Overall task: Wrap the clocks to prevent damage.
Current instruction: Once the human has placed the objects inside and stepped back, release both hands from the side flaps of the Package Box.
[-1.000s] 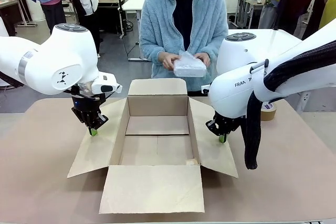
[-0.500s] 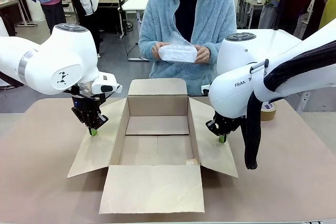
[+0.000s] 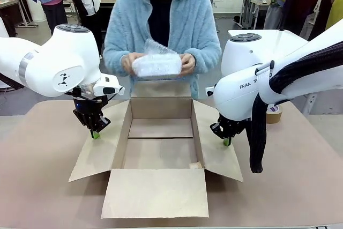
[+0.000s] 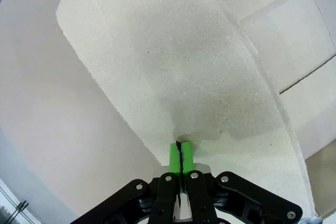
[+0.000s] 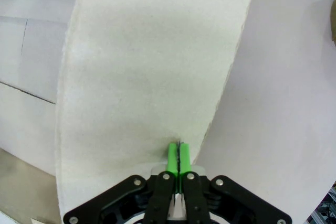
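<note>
The clocks (image 3: 156, 65), seen as a single whitish bubble-wrap bundle, were off the tabletop (image 3: 43, 186) and in the air at the far side. The person's right hand (image 3: 129, 64) held the bundle's left end and the person's left hand (image 3: 187, 64) its right end. Its long axis ran left to right, roughly parallel to the far wall of the open cardboard box (image 3: 161, 108), and it sat above and just beyond that wall. The box's inside looked bare. The left fingers (image 3: 95, 134) were clenched with nothing between them, tips down at the outer edge of the left flap (image 3: 102, 151), as the left wrist view (image 4: 181, 153) also showed. The right fingers (image 3: 226, 142) were clenched and bare in the same way on the right flap (image 3: 217, 151), seen close up in the right wrist view (image 5: 178, 156). The bundle lay well apart from both, farther away and about midway between them. The person's hands were plainly nearer, so lowering it into the box probably fell to them.
</note>
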`<state>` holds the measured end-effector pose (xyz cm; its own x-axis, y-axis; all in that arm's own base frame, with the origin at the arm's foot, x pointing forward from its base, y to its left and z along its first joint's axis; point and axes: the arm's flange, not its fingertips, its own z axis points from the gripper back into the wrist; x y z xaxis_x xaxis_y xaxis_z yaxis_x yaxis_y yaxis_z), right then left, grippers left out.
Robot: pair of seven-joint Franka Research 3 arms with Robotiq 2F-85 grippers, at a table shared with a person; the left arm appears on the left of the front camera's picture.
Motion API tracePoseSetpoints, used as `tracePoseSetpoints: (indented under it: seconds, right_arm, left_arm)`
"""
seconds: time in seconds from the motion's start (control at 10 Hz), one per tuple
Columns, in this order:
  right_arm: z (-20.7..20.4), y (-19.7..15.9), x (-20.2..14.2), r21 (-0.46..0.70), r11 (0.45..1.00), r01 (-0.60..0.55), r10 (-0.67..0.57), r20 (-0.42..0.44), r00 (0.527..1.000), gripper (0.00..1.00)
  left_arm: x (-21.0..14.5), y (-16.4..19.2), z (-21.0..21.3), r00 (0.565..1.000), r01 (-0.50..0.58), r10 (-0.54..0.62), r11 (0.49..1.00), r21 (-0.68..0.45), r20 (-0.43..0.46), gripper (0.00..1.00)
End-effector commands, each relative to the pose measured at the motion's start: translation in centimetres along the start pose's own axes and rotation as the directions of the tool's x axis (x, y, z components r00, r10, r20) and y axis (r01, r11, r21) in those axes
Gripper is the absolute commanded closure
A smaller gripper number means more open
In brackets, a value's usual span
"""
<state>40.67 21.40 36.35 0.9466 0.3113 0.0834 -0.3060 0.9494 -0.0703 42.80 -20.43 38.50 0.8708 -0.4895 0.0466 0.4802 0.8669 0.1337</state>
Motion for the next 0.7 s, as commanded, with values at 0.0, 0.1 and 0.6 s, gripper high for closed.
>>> tracePoseSetpoints:
  seconds: [0.0,0.1,0.6]
  right_arm:
    - [-0.12,0.25,-0.13,-0.011,1.000,0.008,-0.008,-0.004,1.000,0.99]
    - [-0.12,0.25,-0.13,-0.011,1.000,0.008,-0.008,-0.004,1.000,0.99]
    - [-0.12,0.25,-0.13,-0.011,1.000,0.008,-0.008,-0.004,1.000,0.99]
  left_arm:
    - [-0.10,0.06,0.19,1.000,0.005,-0.005,1.000,0.010,0.004,1.00]
    - [-0.10,0.06,0.19,1.000,0.005,-0.005,1.000,0.010,0.004,1.00]
    - [-0.10,0.06,0.19,1.000,0.005,-0.005,1.000,0.010,0.004,1.00]
